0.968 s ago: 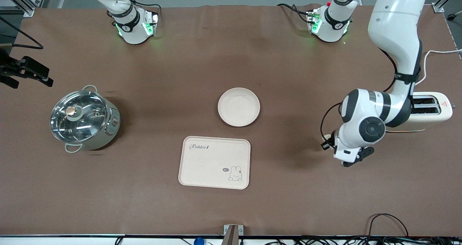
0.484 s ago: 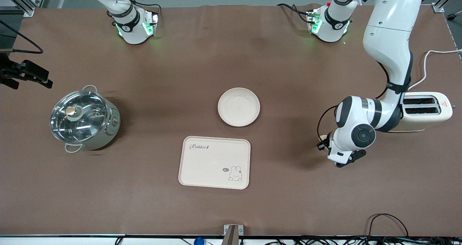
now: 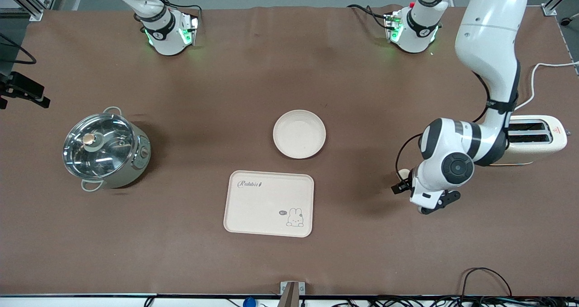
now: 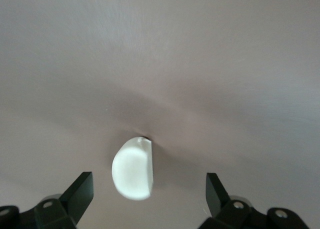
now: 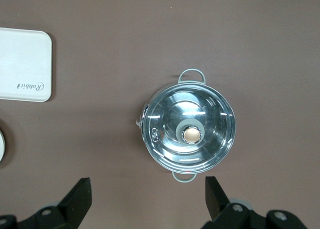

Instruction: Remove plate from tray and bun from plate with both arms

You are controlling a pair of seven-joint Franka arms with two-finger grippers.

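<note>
The plate (image 3: 299, 134) sits mid-table (image 3: 289, 262), with the tray (image 3: 269, 203) nearer the camera. The left hand (image 3: 405, 185) hangs low beside the bun (image 3: 404, 173), near the toaster (image 3: 536, 137).

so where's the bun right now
The bun lies on the brown table toward the left arm's end, below the open left gripper, near the toaster.
</note>
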